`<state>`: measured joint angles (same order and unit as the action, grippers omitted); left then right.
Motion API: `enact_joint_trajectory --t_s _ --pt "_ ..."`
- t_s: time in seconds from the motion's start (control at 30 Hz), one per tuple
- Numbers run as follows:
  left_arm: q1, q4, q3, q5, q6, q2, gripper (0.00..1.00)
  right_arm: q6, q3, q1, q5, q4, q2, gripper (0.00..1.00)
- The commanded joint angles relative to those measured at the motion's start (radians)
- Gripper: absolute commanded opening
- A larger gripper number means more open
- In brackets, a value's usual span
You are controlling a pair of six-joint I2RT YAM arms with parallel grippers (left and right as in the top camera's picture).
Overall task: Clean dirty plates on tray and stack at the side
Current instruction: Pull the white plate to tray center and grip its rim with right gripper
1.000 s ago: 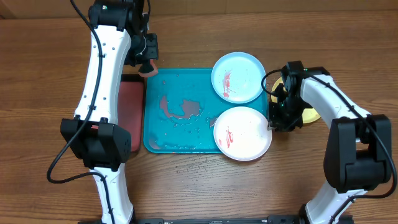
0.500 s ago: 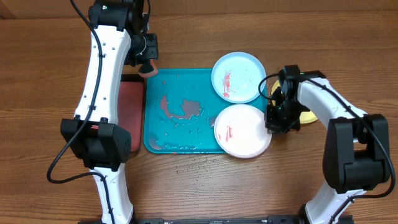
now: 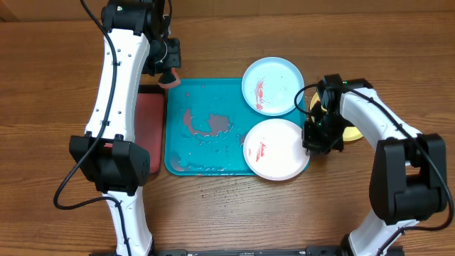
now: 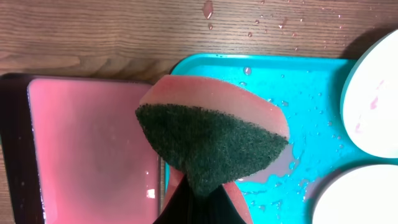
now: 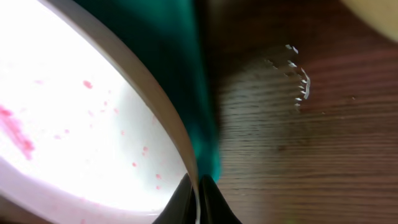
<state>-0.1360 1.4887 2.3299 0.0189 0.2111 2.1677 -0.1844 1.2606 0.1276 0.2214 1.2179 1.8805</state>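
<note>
Over the last second the right gripper [image 3: 313, 138] has edged in from the right of the frame and its jaws, a moment ago slightly apart, are now clenched on the right rim of the white plate [image 3: 277, 149]; the right wrist view shows the 2 tips pinching that thin rim at the bottom of the picture [image 5: 198, 198]. The plate itself has barely moved and lies at the lower right corner of the turquoise tray [image 3: 168, 139], overhanging its edge, red smears on its face. The light blue plate [image 3: 272, 87] sits at the tray's upper right corner, also smeared. A yellow-green plate [image 3: 353, 133] lies on the bench [image 3: 227, 213] at the right, mostly hidden behind the arm. The left gripper [image 4: 198, 194] has not stirred: its jaws grasp a pink and green sponge [image 4: 211, 143] above the tray's upper left corner, next to the dark red tray [image 3: 149, 114]. I'd judge the white plate is now secured for scrubbing or lifting, with 2 plates not yet cleaned.
</note>
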Motion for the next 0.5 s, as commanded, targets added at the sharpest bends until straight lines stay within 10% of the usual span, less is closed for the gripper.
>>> enact_joint_trajectory --t_s 0.0,0.47 --pt "0.015 0.023 0.021 0.02 0.011 0.001 0.04 -0.012 0.106 0.081 0.088 -0.011 -0.062 0.04" --pt "0.098 0.173 0.106 0.061 -0.169 -0.095 0.04 -0.261 0.145 0.4 -0.021 -0.447 0.007 0.04"
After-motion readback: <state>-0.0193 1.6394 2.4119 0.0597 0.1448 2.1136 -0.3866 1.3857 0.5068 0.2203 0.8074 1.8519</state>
